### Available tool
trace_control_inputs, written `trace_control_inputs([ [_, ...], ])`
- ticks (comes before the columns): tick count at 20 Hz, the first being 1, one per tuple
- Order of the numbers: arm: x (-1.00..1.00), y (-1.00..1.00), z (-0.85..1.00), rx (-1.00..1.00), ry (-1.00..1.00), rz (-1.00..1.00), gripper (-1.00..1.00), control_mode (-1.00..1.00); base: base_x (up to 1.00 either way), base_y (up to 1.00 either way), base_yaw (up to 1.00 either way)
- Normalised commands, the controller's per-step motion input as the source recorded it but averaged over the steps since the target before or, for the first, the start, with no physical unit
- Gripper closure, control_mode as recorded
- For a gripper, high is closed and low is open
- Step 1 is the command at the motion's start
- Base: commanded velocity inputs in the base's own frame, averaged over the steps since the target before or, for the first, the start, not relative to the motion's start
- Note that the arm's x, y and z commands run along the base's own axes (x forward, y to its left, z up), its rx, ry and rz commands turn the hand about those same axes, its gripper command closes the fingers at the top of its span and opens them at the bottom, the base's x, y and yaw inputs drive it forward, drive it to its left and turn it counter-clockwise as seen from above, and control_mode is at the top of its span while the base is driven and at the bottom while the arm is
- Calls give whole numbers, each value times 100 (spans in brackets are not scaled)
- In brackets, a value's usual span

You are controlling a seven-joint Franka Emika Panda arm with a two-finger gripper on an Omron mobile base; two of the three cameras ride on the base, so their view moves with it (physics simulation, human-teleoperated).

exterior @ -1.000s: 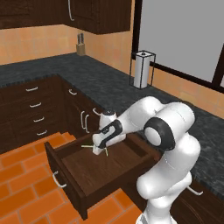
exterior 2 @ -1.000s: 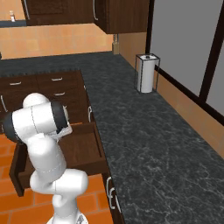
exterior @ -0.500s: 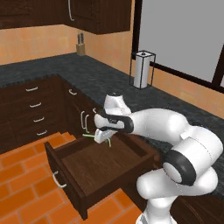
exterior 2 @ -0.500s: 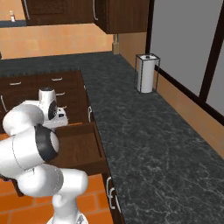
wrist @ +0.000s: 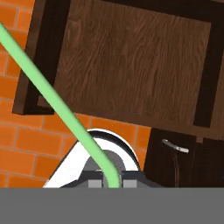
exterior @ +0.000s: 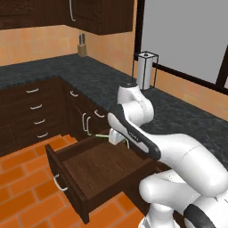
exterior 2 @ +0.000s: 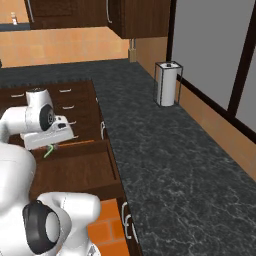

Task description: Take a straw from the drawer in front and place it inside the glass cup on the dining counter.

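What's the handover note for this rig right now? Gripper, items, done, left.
Gripper: shut on the straw, lifted above the drawer.
Straw: light green, pinched partway along between the fingers and sticking out from the hand; also seen beside the hand from the right base view.
Drawer: pulled open, nothing visible on its wooden floor.
Done: straw picked out of the drawer.
Left: carry it to the glass cup on the dining counter and drop it in.
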Motion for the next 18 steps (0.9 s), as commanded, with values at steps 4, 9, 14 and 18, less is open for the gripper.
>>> trace_control_inputs([
  [4,-6,-29,42,-11,0,0,100,-100,0,0,0],
  [9,-8,-1,6,-4,-2,0,100,100,-40,0,0],
  [14,0,0,0,0,0,0,100,100,-83,56,45],
  [18,0,0,0,0,0,0,100,100,-23,79,88],
])
